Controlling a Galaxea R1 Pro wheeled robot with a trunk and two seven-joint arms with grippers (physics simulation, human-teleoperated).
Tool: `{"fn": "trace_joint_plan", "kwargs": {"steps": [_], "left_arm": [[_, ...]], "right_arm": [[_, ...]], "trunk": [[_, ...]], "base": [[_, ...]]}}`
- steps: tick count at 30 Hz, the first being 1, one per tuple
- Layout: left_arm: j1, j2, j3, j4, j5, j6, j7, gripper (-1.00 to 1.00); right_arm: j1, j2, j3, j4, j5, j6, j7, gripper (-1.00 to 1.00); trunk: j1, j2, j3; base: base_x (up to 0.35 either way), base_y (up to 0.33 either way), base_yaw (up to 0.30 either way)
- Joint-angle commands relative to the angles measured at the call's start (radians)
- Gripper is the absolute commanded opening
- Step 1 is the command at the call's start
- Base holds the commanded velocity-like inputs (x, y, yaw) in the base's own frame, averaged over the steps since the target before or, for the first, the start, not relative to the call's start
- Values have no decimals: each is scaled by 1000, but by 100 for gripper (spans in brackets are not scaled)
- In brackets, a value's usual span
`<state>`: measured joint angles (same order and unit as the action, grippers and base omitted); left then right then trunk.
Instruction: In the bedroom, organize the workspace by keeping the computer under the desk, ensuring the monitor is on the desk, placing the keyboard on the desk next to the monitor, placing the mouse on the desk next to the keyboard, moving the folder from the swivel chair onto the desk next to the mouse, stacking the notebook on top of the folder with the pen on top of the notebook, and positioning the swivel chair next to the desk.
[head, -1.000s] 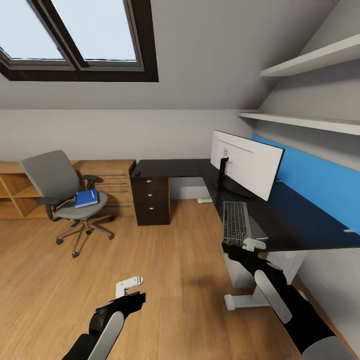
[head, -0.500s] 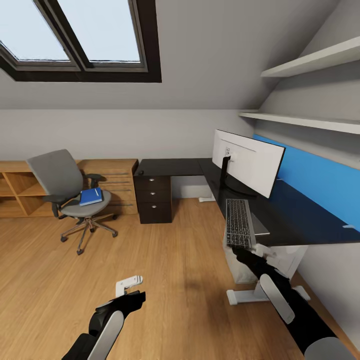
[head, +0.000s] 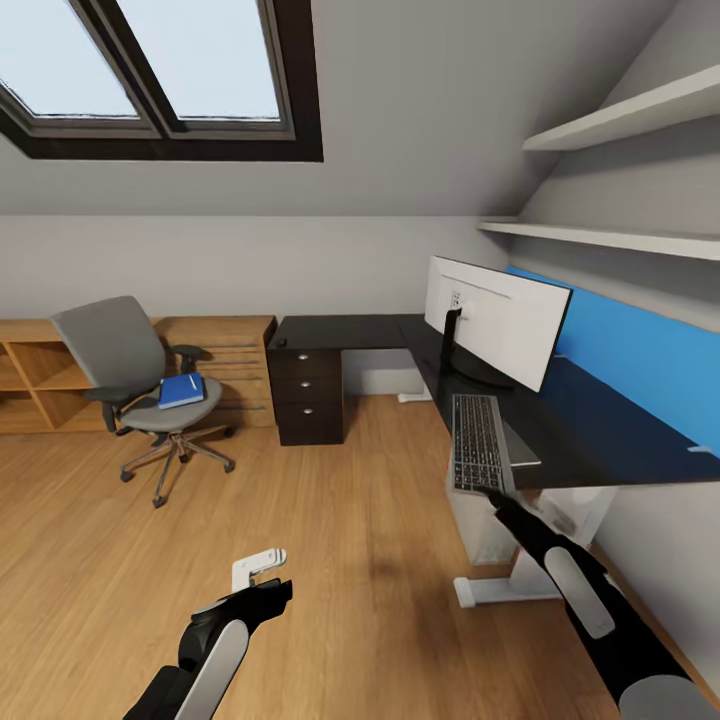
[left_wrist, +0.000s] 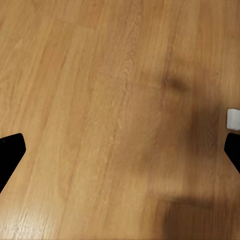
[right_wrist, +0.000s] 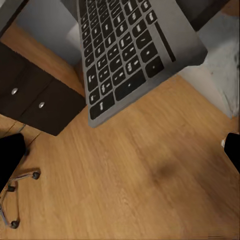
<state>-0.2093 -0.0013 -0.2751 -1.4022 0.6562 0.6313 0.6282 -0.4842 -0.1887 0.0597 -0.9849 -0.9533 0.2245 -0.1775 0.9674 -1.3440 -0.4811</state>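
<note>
Presently, on the desk (head: 350, 332): the monitor (head: 495, 322), white back toward the room, and just in front of its round base the keyboard (head: 478, 441), lying lengthwise with its near end jutting past the desk edge — a position that looks provisional, likely needing a push farther onto the top.

Right gripper (right_wrist: 122, 150): below and just short of that overhanging end, fingers spread wide, holding nothing; well placed to nudge or regrip the keyboard.

Left gripper (head: 257, 567): low over bare wood floor (left_wrist: 110, 120), jaws wide apart, empty — parked clear of the work.

Swivel chair (head: 140, 385): well apart from the desk, beside the wooden dresser (head: 225, 365).

Folder (head: 181, 391): blue, flat on the chair seat, not yet moved; something slim and pale rests on it, too small to name.
</note>
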Motion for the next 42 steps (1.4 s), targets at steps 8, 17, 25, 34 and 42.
{"fn": "trace_joint_plan", "kwargs": {"steps": [8,17,25,34,42], "left_arm": [[-1,0,-3,1,10,2,10,100],[-1,0,-3,3,11,2,10,100],[-1,0,-4,3,10,2,10,100],[-1,0,-6,3,10,2,10,100],[-1,0,-8,3,10,2,10,100]], "right_arm": [[-1,0,-149,116,-114,1,72,100],[-1,2,-206,172,-177,-19,342,100],[-1,-5,-211,241,-182,-57,476,100],[-1,-14,-268,369,-254,60,657,100],[-1,-15,-294,385,-292,115,665,100]], "trunk": [[31,-57,-26],[65,-120,-54],[96,-176,-80],[130,-239,-108],[161,-295,-133]], "base": [[0,0,0],[0,0,0],[0,0,0],[0,0,0],[0,0,0]]}}
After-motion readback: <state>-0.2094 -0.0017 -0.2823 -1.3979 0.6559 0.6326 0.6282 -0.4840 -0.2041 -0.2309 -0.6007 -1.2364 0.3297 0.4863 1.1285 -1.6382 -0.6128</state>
